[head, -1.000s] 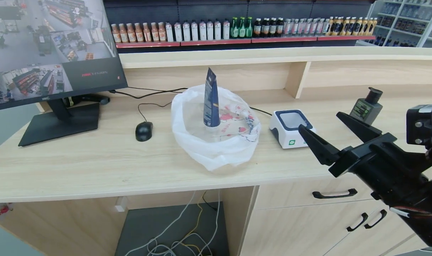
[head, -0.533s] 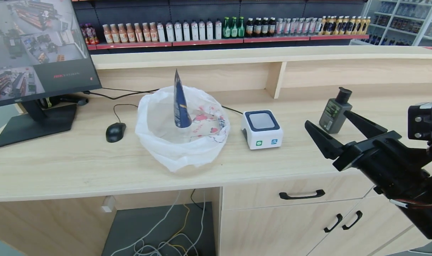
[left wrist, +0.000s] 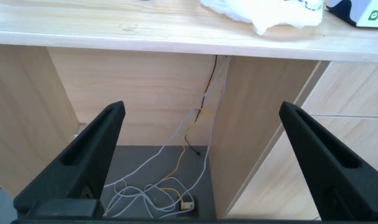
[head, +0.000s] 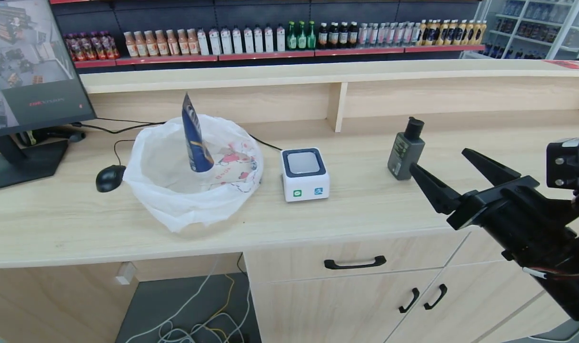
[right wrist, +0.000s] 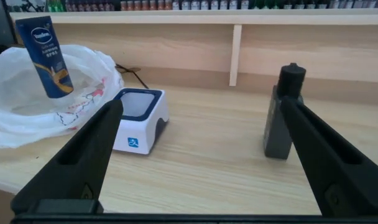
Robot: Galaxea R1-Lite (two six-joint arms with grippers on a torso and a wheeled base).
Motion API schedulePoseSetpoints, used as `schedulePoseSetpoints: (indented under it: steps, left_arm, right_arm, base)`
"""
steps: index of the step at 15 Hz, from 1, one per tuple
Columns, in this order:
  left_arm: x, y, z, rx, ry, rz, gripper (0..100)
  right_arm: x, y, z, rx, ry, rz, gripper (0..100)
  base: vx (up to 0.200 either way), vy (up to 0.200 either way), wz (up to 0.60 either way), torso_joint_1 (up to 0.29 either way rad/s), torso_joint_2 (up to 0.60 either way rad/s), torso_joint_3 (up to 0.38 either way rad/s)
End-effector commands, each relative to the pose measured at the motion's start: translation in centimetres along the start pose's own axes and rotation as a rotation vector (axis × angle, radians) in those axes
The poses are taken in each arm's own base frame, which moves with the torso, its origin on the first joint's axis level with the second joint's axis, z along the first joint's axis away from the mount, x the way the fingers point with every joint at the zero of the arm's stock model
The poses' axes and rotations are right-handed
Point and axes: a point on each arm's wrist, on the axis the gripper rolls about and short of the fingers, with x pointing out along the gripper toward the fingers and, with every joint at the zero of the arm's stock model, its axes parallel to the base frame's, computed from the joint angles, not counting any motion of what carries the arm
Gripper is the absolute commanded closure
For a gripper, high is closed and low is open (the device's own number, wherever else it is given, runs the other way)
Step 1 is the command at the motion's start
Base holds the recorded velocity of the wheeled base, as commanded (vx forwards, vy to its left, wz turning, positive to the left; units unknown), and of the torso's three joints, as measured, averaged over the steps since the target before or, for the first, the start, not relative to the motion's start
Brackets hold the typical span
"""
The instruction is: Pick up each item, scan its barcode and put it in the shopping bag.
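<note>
Grey bottle, lower corner behind the spread right hand; blue tube, base hazy inside bag.

1 tube, 1 btl, 1 bag

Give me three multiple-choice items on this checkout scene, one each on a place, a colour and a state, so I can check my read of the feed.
1. Where is the blue tube?
A) upright in the shopping bag
B) upright beside it
C) lying flat beside it
2. What colour is the cap on the bottle?
A) white
B) black
C) red
3. How is the right hand?
A) shut on the bottle
B) shut on nothing
C) open and empty

Answers:
1 A, the tube stands inside the bag's rim.
2 B, the cap is black above a grey body.
3 C, its fingers are spread with nothing between them.
</note>
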Motion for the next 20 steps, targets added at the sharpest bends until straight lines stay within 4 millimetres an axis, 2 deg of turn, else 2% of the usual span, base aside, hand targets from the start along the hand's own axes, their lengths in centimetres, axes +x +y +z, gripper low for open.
schedulePoseSetpoints:
  steps: [1,3,12,15,17,20]
  left_arm:
    - [0.0,0.0,0.0,0.000,0.000,0.001,0]
    - [0.0,0.0,0.0,0.000,0.000,0.001,0]
    - [0.0,0.0,0.0,0.005,0.000,0.001,0]
    - [0.0,0.0,0.0,0.005,0.000,0.001,0]
    - [0.0,0.0,0.0,0.005,0.000,0.001,0]
    - [0.0,0.0,0.0,0.005,0.000,0.001,0]
  right_arm:
    - [0.2,-0.1,-0.2,-0.002,0.004,-0.005,0]
    - [0.3,0.0,-0.4,-0.001,0.013,-0.004,0]
    - [1.1,0.0,-0.7,0.005,0.013,-0.004,0]
    - [1.4,-0.5,-2.5,-0.001,0.081,-0.025,0]
    - [2.7,-1.1,-3.9,-0.006,0.113,-0.052,0]
    - [5.1,-0.9,-5.6,-0.007,0.124,-0.053,0]
  base:
    - [0.000,-0.200,0.00,0.002,0.00,0.002]
    - [0.000,-0.200,0.00,0.002,0.00,0.007]
    - [0.000,0.000,0.00,0.000,0.00,0.000]
    - [0.000,0.000,0.00,0.000,0.00,0.000]
    - [0.000,0.000,0.00,0.000,0.00,0.000]
    - [0.000,0.000,0.00,0.000,0.00,0.000]
